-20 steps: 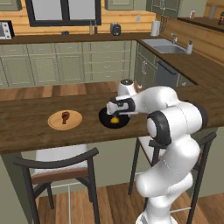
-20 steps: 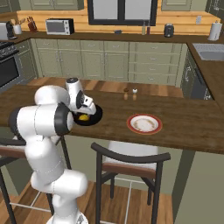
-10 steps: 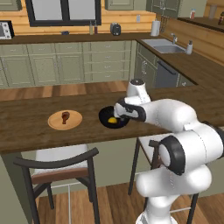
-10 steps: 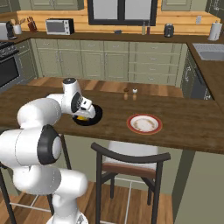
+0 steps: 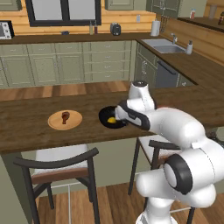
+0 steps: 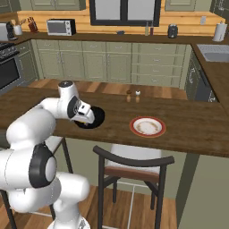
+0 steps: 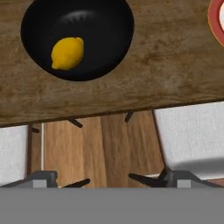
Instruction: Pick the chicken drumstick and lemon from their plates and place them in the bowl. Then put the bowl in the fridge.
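One of the two foods was in: from the left base view, the lemon (image 5: 112,120) lay in the bowl (image 5: 105,116) just below my gripper (image 5: 119,114), while the chicken drumstick (image 5: 65,117) sat on its wooden plate (image 5: 75,123), well off to my left. From the right base view, the white red-rimmed plate (image 6: 146,127) to my right was bare. In the hand view, my fingers (image 7: 144,180) were spread wide, holding nothing, the bowl ahead of them. I judged drumstick and fridge remained.

A home kitchen: green cabinets (image 5: 65,65) under wooden counters, a sink (image 5: 168,46), a microwave (image 6: 61,27), an oven (image 6: 9,71), and stools (image 6: 134,167) at a wooden bar (image 6: 197,129).
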Controlling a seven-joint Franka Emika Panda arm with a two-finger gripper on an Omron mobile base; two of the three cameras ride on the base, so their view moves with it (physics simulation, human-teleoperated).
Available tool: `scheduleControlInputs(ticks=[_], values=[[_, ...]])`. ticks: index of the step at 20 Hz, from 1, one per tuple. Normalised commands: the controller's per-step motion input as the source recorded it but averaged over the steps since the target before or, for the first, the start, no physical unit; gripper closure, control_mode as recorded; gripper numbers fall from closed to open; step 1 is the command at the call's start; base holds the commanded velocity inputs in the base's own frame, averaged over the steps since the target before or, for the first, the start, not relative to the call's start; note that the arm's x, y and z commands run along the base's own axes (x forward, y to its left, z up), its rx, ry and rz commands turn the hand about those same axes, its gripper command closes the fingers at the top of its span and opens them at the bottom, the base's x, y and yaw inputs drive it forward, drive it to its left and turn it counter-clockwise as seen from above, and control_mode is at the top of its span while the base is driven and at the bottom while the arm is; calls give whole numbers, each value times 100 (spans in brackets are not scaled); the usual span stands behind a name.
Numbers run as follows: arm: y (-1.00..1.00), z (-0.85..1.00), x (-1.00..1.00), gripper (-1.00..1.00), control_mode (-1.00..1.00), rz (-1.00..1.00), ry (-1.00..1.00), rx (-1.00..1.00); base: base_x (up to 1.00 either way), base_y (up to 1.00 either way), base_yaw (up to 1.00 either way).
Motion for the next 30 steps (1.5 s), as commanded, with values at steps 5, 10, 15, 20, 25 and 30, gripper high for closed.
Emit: scheduleControlInputs(ticks=[5,10,15,20,25,30], values=[[0,8,-50,-100,-100,0,-1,0,0,0,0],[0,0,0,-100,100,0,0,0,-44,51,0],[0,0,0,-100,100,0,0,0,-14,100,0],[0,0,0,-100,100,0,0,0,72,47,0],[0,0,0,-100,100,0,0,0,100,9,0],[11,1,40,-100,-100,0,4,-2,60,25,0]])
